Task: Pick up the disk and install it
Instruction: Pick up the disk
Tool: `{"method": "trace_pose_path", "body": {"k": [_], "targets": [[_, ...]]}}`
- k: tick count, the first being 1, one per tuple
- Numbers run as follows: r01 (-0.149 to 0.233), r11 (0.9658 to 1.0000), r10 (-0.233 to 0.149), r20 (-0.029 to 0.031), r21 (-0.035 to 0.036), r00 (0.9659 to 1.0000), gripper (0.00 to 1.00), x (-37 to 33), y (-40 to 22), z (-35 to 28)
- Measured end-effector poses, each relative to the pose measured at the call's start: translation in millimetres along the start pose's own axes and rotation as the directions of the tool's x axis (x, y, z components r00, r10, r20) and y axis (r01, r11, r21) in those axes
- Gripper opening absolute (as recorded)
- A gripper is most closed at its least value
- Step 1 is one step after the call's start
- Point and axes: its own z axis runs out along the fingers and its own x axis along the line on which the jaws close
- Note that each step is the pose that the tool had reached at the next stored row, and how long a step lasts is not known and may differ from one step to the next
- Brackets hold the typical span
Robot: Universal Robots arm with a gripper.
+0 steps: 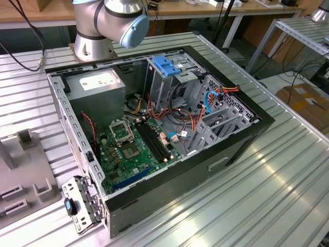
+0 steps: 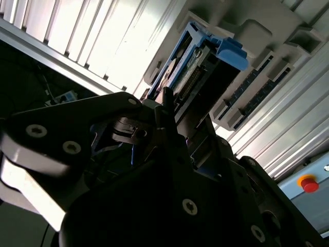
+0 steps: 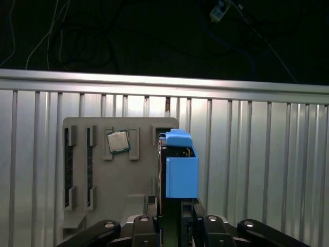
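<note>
1. The disk [image 3: 181,172] is held on edge by the gripper above the grey fixture tray [image 3: 133,180]. This posture presents its broad faces to the grasp from above
2. The gripper [image 3: 177,218] sits directly over the disk, at its near end in both wrist views. It is clamped on the disk, not merely placed around it
3. In the exterior view the tray lies at 9 o'clock from the open computer case [image 1: 241,144]. It is well apart from the drive cage [image 1: 164,85] at the case's 12 o'clock, so the disk is judged not yet installed
4. The disk is flat and rectangular, edged in bright blue plastic. The second wrist view shows a connector row on its dark end
5. A processor chip [image 3: 118,140] lies flat in a tray pocket near the disk, not touching it
</note>
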Motion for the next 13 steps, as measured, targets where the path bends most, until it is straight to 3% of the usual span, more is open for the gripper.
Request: {"method": "trace_pose_path", "body": {"k": [13], "targets": [[0.000, 1.0000, 0.000, 0.0000, 0.0001, 1.0000, 0.35, -0.8, -0.1, -22.9]]}}
